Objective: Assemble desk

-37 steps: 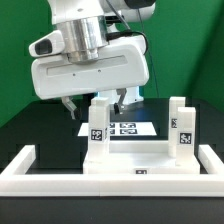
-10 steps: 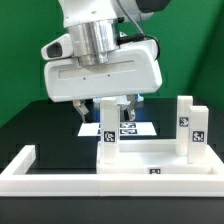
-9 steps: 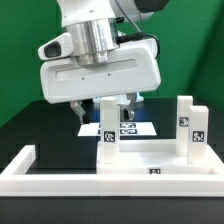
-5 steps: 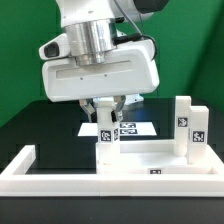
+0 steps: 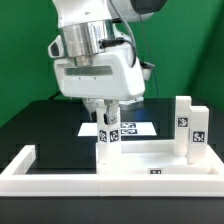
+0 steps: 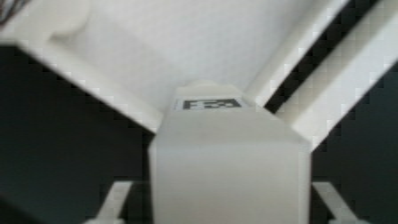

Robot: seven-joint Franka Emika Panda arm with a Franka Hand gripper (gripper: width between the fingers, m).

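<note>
Grasping an upright leg (image 5: 107, 135), the gripper (image 5: 107, 113) hides its top.

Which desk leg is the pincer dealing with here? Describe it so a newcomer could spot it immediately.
Find the white desk top inside the border wall. Three tagged legs stand on it; the one meant is the leg toward the exterior view's left, directly under the arm. Unlike the free-standing legs, the pincer clamps it.
</note>
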